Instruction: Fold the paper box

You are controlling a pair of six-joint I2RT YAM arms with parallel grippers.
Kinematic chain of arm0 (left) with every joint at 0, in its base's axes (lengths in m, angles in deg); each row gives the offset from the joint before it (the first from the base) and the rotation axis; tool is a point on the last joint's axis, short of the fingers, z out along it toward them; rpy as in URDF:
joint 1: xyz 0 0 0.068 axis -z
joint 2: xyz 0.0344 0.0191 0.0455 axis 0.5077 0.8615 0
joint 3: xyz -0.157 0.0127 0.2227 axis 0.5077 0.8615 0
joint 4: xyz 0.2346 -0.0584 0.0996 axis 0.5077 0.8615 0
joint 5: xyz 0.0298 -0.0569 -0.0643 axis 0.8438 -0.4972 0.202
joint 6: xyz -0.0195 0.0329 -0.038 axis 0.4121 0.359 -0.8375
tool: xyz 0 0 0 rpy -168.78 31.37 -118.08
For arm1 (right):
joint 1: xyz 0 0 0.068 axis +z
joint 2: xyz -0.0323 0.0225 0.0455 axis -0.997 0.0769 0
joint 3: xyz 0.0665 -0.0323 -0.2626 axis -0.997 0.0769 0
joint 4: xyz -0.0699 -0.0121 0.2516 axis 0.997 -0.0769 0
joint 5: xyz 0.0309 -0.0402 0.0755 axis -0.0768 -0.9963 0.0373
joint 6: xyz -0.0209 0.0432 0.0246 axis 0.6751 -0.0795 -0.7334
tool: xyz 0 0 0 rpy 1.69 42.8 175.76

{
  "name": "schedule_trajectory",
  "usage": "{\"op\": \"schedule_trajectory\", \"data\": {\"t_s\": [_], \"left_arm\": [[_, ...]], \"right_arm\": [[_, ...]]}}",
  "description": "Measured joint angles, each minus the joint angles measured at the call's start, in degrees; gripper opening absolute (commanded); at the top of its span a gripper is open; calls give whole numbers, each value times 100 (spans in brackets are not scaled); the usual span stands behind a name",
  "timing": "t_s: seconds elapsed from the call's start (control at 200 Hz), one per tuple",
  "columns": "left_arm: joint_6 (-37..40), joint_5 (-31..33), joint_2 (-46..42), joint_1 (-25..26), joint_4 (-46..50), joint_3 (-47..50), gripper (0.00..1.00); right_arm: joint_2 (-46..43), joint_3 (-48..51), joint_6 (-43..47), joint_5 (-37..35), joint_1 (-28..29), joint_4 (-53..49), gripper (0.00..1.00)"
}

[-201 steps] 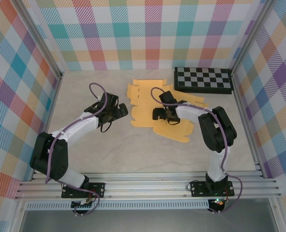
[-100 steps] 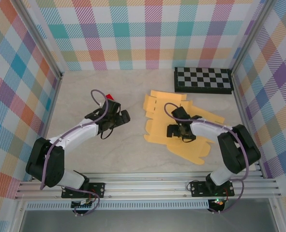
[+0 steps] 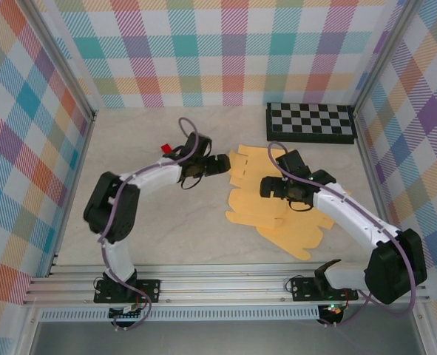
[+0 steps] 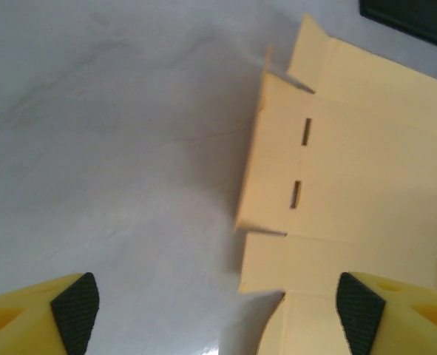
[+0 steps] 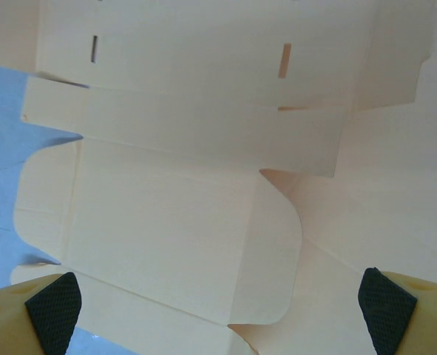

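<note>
Paper box (image 3: 262,216) in its unfolded state, lying flat on the table (image 3: 151,222). The left gripper (image 3: 218,164) is released, its pads (image 4: 74,303) spread wide with nothing between them but a flap corner of the box (image 4: 351,163). The box's slotted edge lies just ahead of this gripper. The right gripper (image 3: 266,188) is likewise spread and grasps nothing. It hovers over the box (image 5: 174,222), whose panels and rounded flap lie directly beneath and ahead of its fingers (image 5: 384,303). A checkerboard (image 3: 310,122) lies beyond the right gripper, near the box's far edge.
</note>
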Motion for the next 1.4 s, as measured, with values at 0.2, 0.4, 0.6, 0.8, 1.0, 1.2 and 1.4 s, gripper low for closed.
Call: {"op": "schedule_trajectory", "data": {"t_s": [0.2,0.4,0.6,0.8,1.0,1.2,1.4], "left_arm": [[256,-407,1128,0,-127,-938,73],[393,-610,1628,61,-496,-1211,19],[730,-549,1543,140,-970,-1139,0],[1311,-319,-46,146,-579,-428,0],[2057,330,-2520,149,-39,463,0],[2529,581,-4098,149,726,1196,0],[2614,542,-5268,149,1097,2017,0]], "right_arm": [[-107,-96,201,72,0,-98,100],[-227,-157,501,109,0,-170,100],[-232,-417,986,223,-33,-201,100],[-61,-1453,2120,496,-105,-129,93],[238,-2481,3901,1257,-129,22,75],[883,-3088,5652,2533,-129,72,71],[1316,-2894,7366,3982,-129,387,70]]}}
